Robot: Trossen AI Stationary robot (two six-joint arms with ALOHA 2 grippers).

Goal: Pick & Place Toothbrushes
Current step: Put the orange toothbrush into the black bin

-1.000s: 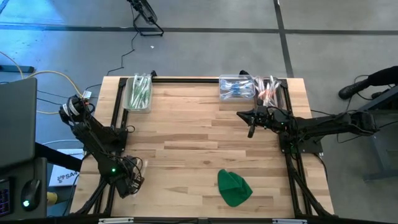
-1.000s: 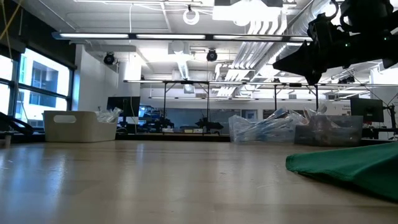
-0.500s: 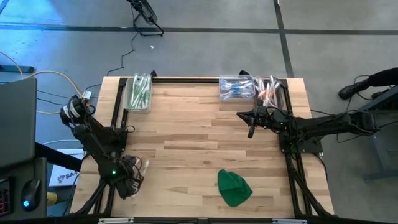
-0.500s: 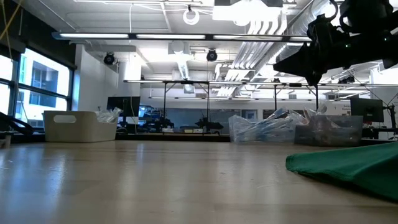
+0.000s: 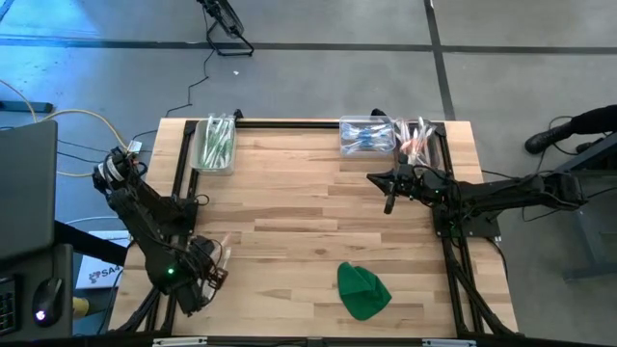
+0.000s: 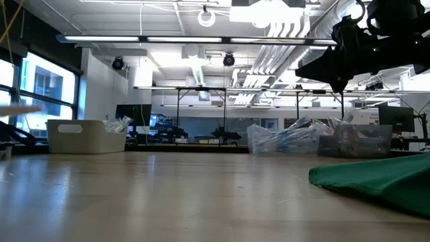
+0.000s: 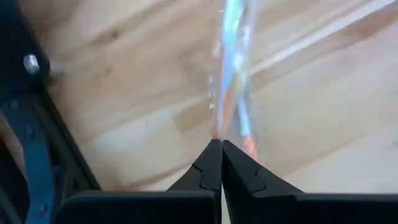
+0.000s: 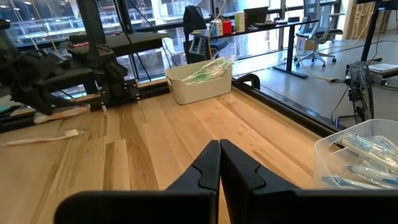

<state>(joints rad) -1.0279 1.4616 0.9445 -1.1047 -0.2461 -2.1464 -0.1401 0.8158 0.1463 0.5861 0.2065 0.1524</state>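
While the right gripper (image 5: 388, 203) waits closed at the table's 2 o'clock, a toothbrush (image 5: 219, 265) is held by the left gripper (image 5: 207, 277) at 8 o'clock in the high view. In the left wrist view, the toothbrush (image 7: 233, 68) is clamped between closed fingertips (image 7: 214, 152), its long axis running straight ahead.
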